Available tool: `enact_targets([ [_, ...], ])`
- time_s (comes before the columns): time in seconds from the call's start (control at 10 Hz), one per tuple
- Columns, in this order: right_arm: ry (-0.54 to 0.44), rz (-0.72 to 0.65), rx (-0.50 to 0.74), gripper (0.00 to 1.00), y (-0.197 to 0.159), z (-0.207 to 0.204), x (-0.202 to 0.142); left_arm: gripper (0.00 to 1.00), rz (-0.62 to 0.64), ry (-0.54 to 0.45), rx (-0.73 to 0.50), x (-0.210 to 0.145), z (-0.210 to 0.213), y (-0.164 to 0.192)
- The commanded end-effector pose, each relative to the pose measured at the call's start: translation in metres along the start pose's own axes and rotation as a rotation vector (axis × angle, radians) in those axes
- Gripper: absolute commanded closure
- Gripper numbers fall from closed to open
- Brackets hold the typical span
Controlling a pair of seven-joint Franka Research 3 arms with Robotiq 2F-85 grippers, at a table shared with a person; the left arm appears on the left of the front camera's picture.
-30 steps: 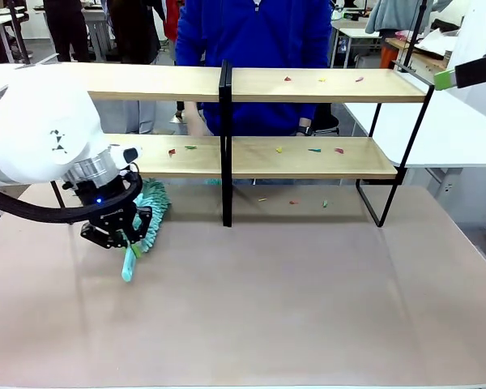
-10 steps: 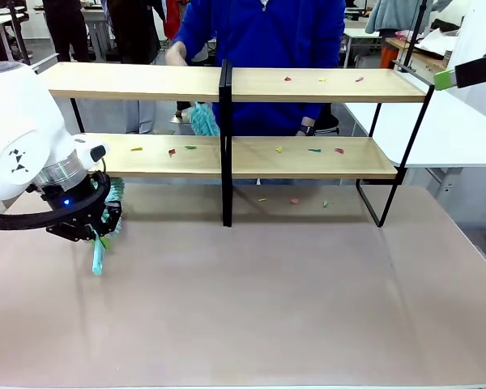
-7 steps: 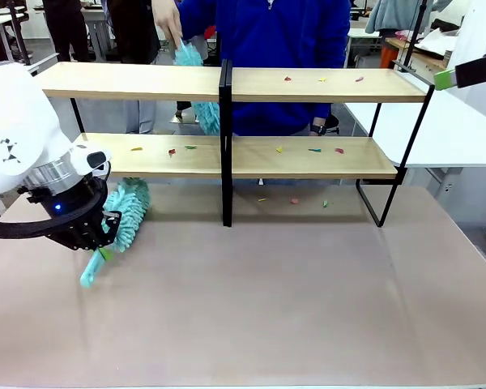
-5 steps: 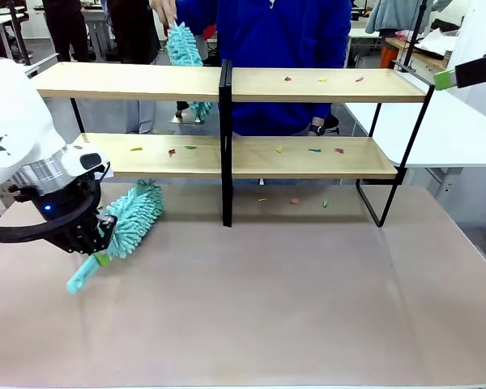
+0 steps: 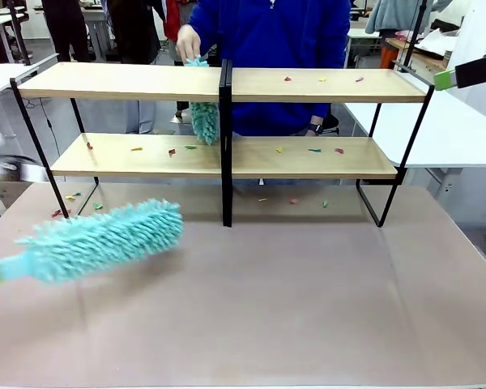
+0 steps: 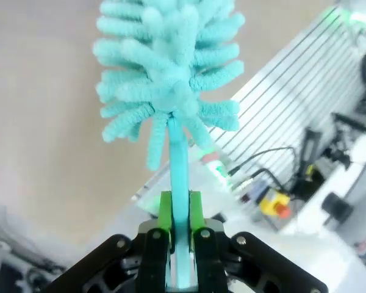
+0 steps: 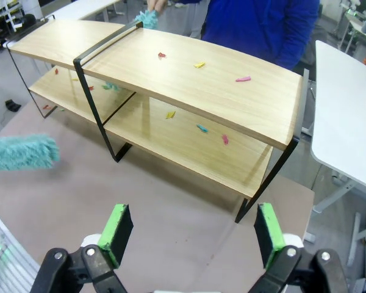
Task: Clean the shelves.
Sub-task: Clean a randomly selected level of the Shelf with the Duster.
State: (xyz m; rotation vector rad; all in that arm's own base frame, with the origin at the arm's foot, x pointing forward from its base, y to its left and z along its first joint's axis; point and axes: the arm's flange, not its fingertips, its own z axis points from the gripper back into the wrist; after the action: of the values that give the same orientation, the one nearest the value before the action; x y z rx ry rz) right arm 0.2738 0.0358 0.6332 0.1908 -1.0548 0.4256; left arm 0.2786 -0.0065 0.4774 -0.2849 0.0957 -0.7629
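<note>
- Across the far half of the brown table point(image 5: 308, 292) stand the shelves point(image 5: 130, 81): two long light wooden boards on a thin black frame, with a black upright dead centre.
- Low on the left, a fluffy teal duster point(image 5: 105, 239) hangs blurred above the tabletop. It lies nearly level in front of the shelves' left half, its head pointing right.
- Left gripper point(image 6: 180, 213): clamped tight on that duster's thin handle. The left wrist view has the green pads point(image 6: 165, 210) pressed against it from both sides, the fluffy head straight ahead.
- Right gripper point(image 7: 192, 227): jaws spread wide with nothing between them, held above the table off the shelves' right end and looking down over both boards.
- Behind the rack stands a person in blue. One hand point(image 5: 188, 42) grasps a second teal duster point(image 5: 202, 120) at the top board's back edge, and its head dangles behind the rack just left of the upright.
- Coloured scraps point(image 5: 322, 79) dot the right half of the top board. More lie along the lower board, on the table beneath it, and by the left leg.
</note>
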Motion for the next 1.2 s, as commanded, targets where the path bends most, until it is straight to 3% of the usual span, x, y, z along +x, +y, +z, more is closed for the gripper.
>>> enact_targets([
  [0.0, -0.003, -0.003, 0.007, 0.0, 0.0, 0.0, 0.0, 0.88, -0.084, -0.266, 0.029, -0.106, -0.009, 0.003],
  [0.1, -0.003, -0.003, 0.007, 0.0, 0.0, 0.0, 0.0, 0.88, -0.135, -0.368, 0.041, -0.145, 0.0, 0.01],
  [0.3, -0.003, -0.003, 0.007, 0.0, 0.0, 0.0, 0.0, 0.88, -0.047, -0.543, 0.099, -0.202, 0.005, 0.021],
  [0.4, -0.003, -0.003, 0.007, 0.0, 0.0, 0.0, 0.0, 0.88, -0.069, -0.67, 0.1, -0.23, -0.001, 0.019],
  [0.6, -0.003, -0.003, 0.007, 0.0, 0.0, 0.0, 0.0, 0.88, -0.115, -0.826, 0.059, -0.247, -0.008, 0.023],
  [0.7, -0.003, -0.003, 0.007, 0.0, 0.0, 0.0, 0.0, 0.88, -0.07, -0.851, -0.031, -0.246, -0.007, 0.025],
  [0.8, -0.003, -0.003, 0.007, 0.0, 0.0, 0.0, 0.0, 0.88, -0.045, -0.76, 0.091, -0.271, 0.047, 0.038],
  [1.1, -0.003, -0.003, 0.007, 0.0, 0.0, 0.0, 0.0, 0.88, -0.045, -0.76, 0.091, -0.271, 0.047, 0.038],
])
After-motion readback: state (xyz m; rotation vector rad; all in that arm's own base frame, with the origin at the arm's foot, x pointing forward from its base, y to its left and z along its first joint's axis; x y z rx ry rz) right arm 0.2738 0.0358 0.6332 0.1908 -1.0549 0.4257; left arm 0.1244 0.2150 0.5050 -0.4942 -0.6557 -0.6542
